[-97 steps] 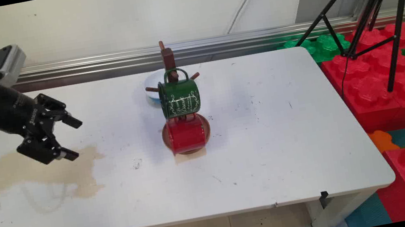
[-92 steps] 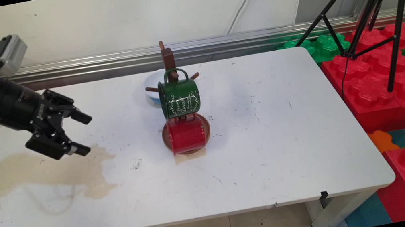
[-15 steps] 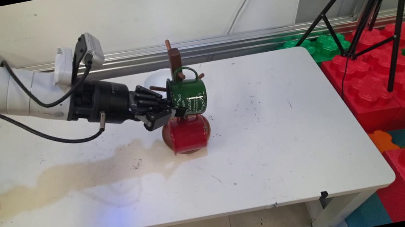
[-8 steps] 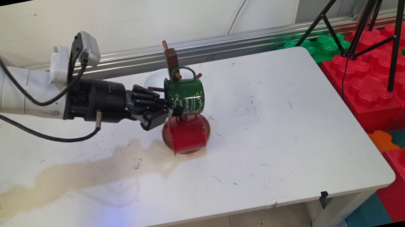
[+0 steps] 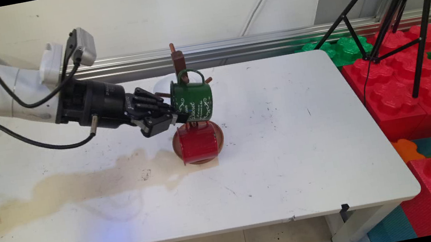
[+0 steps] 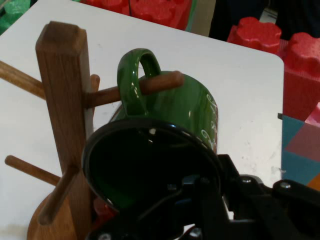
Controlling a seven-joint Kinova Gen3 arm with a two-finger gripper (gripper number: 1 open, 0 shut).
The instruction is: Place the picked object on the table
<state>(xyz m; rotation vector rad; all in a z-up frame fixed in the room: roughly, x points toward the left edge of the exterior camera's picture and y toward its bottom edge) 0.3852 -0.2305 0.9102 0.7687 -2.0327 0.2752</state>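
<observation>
The gripper (image 5: 174,119) is gripping the rim of the green mug (image 5: 191,101), with one finger reaching inside its dark mouth in the hand view. The mug is hanging by its handle on an upper peg of the wooden mug tree (image 5: 178,60) and is tilting, its mouth turned toward the arm. Compared with half a second ago, mug and gripper are sitting slightly further left and the tree is standing straighter; the handle is still looped over the peg. Six seconds ago the gripper was hovering open, well left of the tree, and the mug was hanging straight. Below the green mug a red mug (image 5: 198,142) is hanging over the tree's round base, and behind the tree a white bowl (image 5: 162,88) is resting on the table (image 5: 291,161).
</observation>
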